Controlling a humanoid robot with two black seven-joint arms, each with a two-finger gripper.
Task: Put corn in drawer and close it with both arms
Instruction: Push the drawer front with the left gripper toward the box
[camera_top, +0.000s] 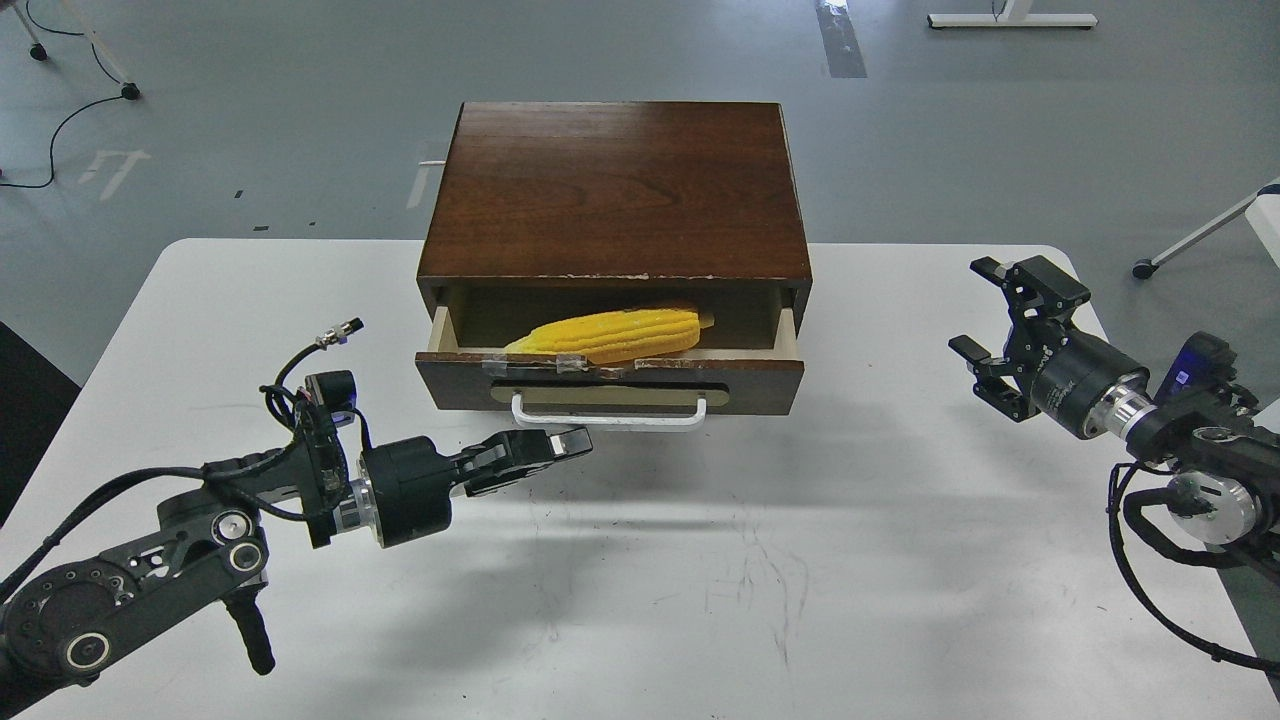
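The yellow corn (615, 334) lies inside the drawer (610, 380), which stands partly open from the dark wooden cabinet (615, 190). The drawer front has a white bar handle (608, 415) and taped top edge. My left gripper (572, 445) is shut and empty, its tip just below and in front of the handle's left part. My right gripper (985, 310) is open and empty, off to the right of the cabinet above the table.
The cabinet stands at the back middle of a white table (700, 580). Grey floor lies beyond, with cables at far left, a white desk base (1010, 18) at top right and a chair leg (1200, 235) at right.
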